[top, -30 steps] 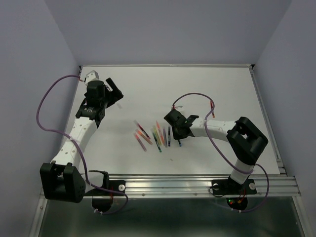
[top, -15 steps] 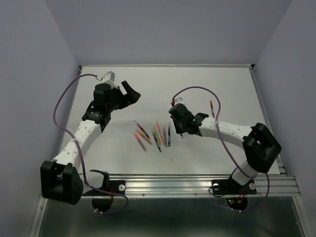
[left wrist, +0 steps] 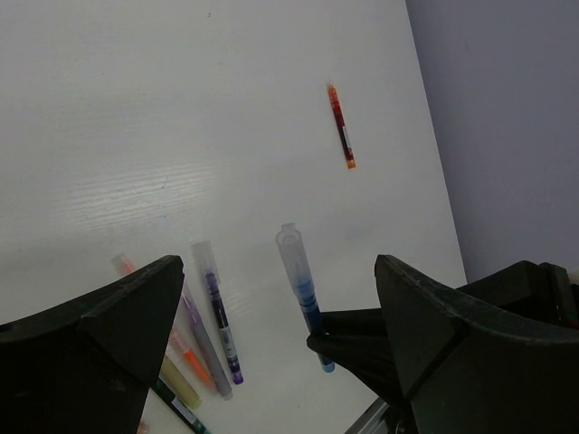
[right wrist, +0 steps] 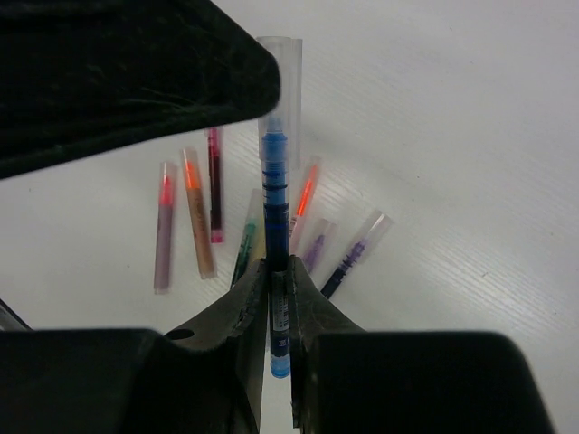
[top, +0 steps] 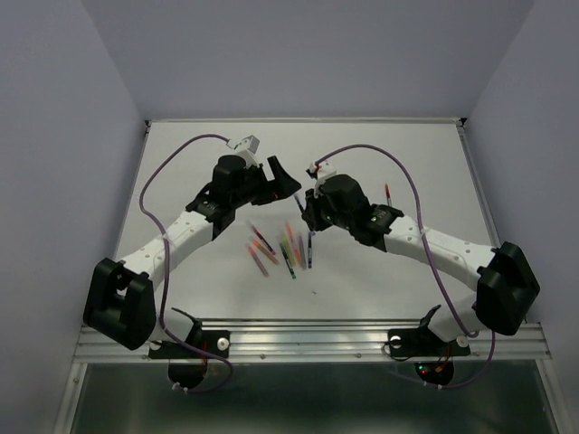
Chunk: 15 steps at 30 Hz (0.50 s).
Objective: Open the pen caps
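Observation:
My right gripper (right wrist: 278,271) is shut on a blue pen (right wrist: 275,203) and holds it above the table. Its clear cap (right wrist: 280,77) points away from the fingers, toward my left gripper (left wrist: 280,312). That gripper is open, its fingers (left wrist: 99,334) wide on either side of the blue pen's cap (left wrist: 291,258) without touching it. In the top view the left gripper (top: 286,185) and the right gripper (top: 308,212) meet over the table's middle. Several capped pens (top: 280,249) lie fanned out below: pink (right wrist: 164,226), orange (right wrist: 196,226), green (right wrist: 244,240), purple (right wrist: 355,255).
A lone red pen (top: 388,192) lies apart on the right of the white table (top: 407,154), also in the left wrist view as the red pen (left wrist: 342,127). Purple cables (top: 172,167) arch over both arms. The metal rail (top: 317,339) runs along the near edge.
Both arms have swung in toward the table's middle. The right gripper carried the blue pen up and left off the pile, and the open left gripper came right to meet it.

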Tool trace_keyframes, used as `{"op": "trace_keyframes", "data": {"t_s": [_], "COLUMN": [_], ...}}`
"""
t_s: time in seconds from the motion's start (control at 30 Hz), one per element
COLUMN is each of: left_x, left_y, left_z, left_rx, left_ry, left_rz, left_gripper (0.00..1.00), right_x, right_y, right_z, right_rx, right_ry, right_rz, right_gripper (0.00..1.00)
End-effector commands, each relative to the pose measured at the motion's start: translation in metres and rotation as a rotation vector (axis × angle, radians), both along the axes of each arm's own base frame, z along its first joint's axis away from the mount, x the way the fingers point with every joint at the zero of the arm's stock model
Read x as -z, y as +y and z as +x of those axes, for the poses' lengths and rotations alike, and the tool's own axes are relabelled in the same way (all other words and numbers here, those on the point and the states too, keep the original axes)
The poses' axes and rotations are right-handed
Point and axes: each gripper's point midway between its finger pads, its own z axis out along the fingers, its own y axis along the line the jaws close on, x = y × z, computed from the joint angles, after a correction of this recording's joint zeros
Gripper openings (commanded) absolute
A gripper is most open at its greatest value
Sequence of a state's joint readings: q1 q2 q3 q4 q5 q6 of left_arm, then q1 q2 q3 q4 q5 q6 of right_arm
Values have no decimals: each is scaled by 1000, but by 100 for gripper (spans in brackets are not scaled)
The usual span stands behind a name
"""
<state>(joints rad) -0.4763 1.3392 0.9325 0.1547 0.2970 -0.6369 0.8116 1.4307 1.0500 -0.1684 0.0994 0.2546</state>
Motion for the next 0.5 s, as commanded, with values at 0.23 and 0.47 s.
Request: {"op": "trace_keyframes", "data": {"t_s": [0.23, 0.47], "left_x": [-33, -27], "left_y": [-21, -25], "left_z": [13, 14], "left_rx": [7, 9], "left_ry": [-87, -72], "left_rz": [-43, -25], "left_gripper": [79, 62], "right_x": [-43, -49], "right_y": [29, 29], "right_z": [18, 24], "right_rx": [-49, -35], "right_ry": [-81, -102], "right_rz": [112, 108], "right_gripper": [1, 1]}}
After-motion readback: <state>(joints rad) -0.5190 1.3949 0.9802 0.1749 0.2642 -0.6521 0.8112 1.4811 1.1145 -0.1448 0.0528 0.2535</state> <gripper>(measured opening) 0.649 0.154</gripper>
